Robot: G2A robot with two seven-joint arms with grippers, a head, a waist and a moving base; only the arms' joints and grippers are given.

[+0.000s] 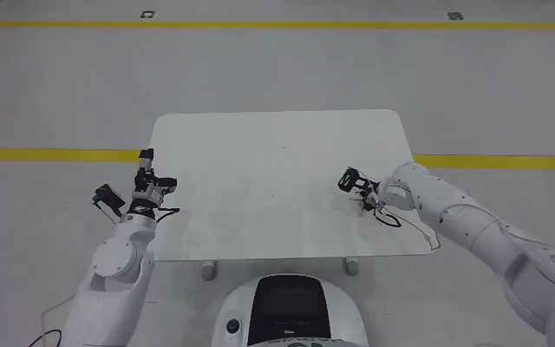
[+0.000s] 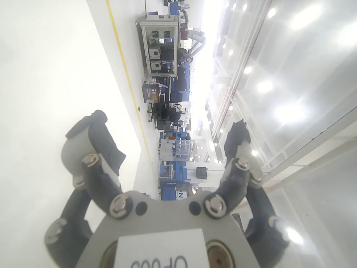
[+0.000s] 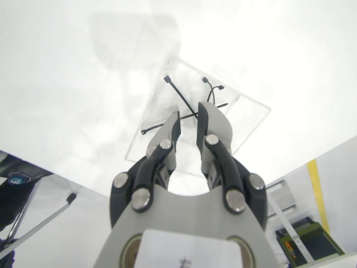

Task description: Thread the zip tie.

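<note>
The left pincer (image 2: 167, 121) and right pincer (image 3: 189, 110) have grey plates, silver screws and black fingers (image 3: 201, 125) on white arms (image 1: 468, 221).

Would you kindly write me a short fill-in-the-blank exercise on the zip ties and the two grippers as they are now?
1. The zip ties are ____ in colour.
2. They lie on a ____ tray, through which the white table shows.
3. The right gripper hangs over the tray with ____ held between its jaws.
4. The left gripper, at the table's edge, has its jaws wide ____.
Missing words: black; clear; nothing; open.
</note>
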